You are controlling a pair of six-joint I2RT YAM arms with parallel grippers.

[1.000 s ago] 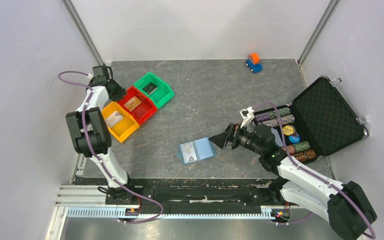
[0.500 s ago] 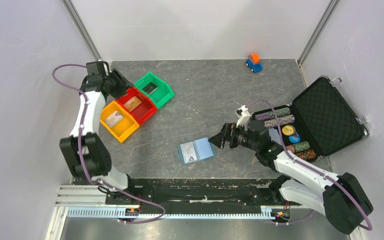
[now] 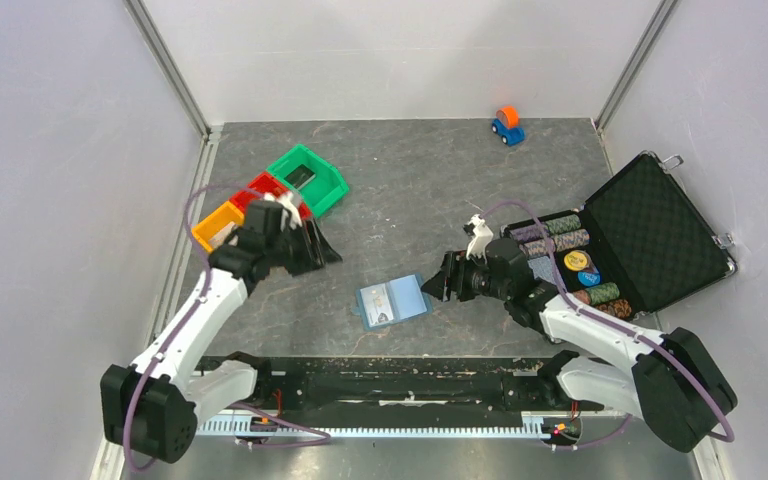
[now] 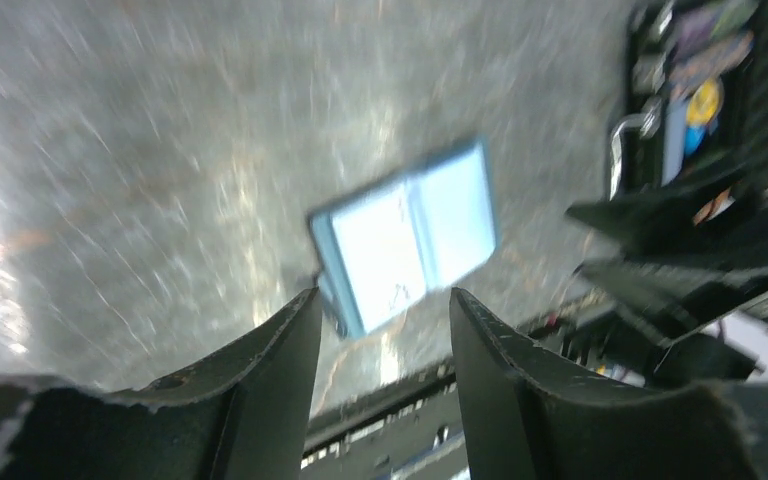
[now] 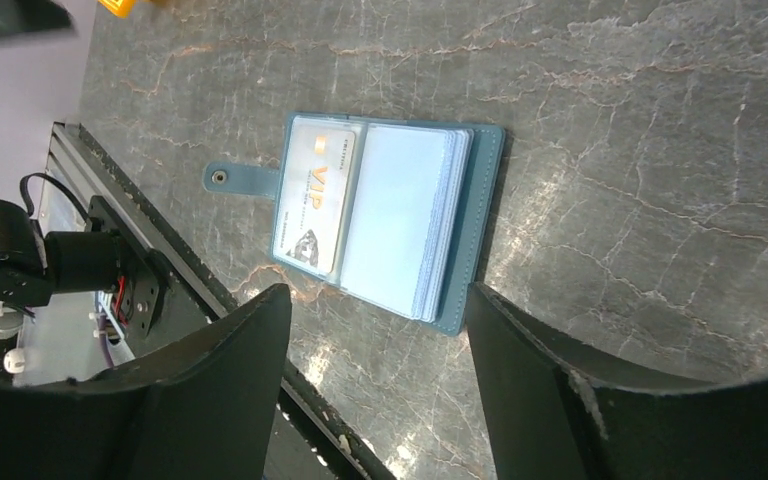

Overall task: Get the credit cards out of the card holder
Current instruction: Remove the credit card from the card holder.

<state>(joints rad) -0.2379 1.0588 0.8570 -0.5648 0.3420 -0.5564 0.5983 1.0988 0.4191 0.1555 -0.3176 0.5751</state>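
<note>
The card holder (image 3: 392, 301) is seen lying open and flat on the grey table (image 3: 430, 180), close to the near edge and between the two arms. In the right wrist view, a whitish credit card (image 5: 315, 210) with gold "VIP" letters is tucked in one page of the card holder (image 5: 460, 230), and a stack of pale sleeves is seen on the other page; a small strap with a snap sticks out from one side. The right gripper (image 3: 434, 284) is held low, just beside the right edge of the holder; its jaws are spread apart and nothing is grasped between them. The holder is not touched by either gripper. The left gripper (image 3: 318, 252) is placed well apart from the holder, near the yellow bin (image 3: 210, 222), the red bin (image 3: 263, 185) and the green bin (image 3: 310, 175); its jaws are also released, with nothing between them. The left wrist view is blurred, but the holder is seen there beyond the fingers (image 4: 260, 370). A black case (image 3: 650, 225) with poker chips (image 3: 560, 230) stands open at the right, and a small toy car (image 3: 506, 124) is placed at the far side.
</note>
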